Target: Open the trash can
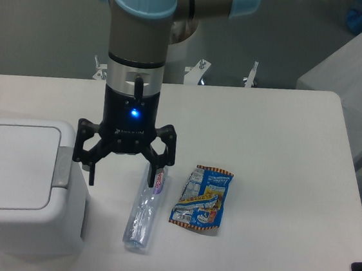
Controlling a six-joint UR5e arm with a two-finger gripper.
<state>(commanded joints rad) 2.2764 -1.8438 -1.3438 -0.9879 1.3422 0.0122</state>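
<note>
I see the scene under even, soft light from above, a little cool in colour. The white counter [278,133] is bright but not burnt out. The trash can [13,189] throws a soft shadow on its right side. The blue lamp on the gripper [122,171] glows strongly. The picture is slightly soft and grainy.
</note>
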